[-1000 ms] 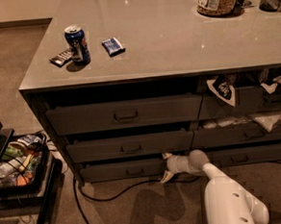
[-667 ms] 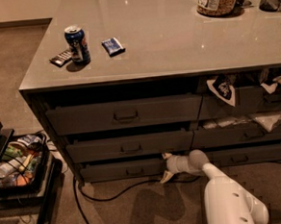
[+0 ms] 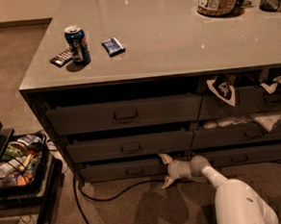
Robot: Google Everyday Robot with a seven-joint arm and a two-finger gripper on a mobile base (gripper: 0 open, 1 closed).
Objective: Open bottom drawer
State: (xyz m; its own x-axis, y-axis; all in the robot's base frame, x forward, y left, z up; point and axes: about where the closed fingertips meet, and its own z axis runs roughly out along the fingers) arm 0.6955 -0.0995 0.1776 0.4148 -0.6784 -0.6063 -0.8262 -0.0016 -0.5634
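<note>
The bottom drawer point(image 3: 120, 170) is the slim dark-grey front at the foot of the left three-drawer stack, with a small centre handle point(image 3: 134, 171). A dark gap shows above its front; its inside is hidden. My gripper point(image 3: 164, 170) is open, low near the floor at the right end of that drawer front. One fingertip point(image 3: 164, 157) is at the drawer's upper right corner and the other points down toward the carpet. It holds nothing and is to the right of the handle. My white arm point(image 3: 233, 199) reaches in from the lower right.
Above are the middle drawer point(image 3: 131, 146) and the tall top drawer point(image 3: 124, 114). The right-hand drawers point(image 3: 238, 135) have white cloth and paper sticking out. A black cable point(image 3: 112, 195) lies on the carpet. A cart with bottles point(image 3: 18, 163) stands at left. A soda can point(image 3: 77, 43) is on the counter.
</note>
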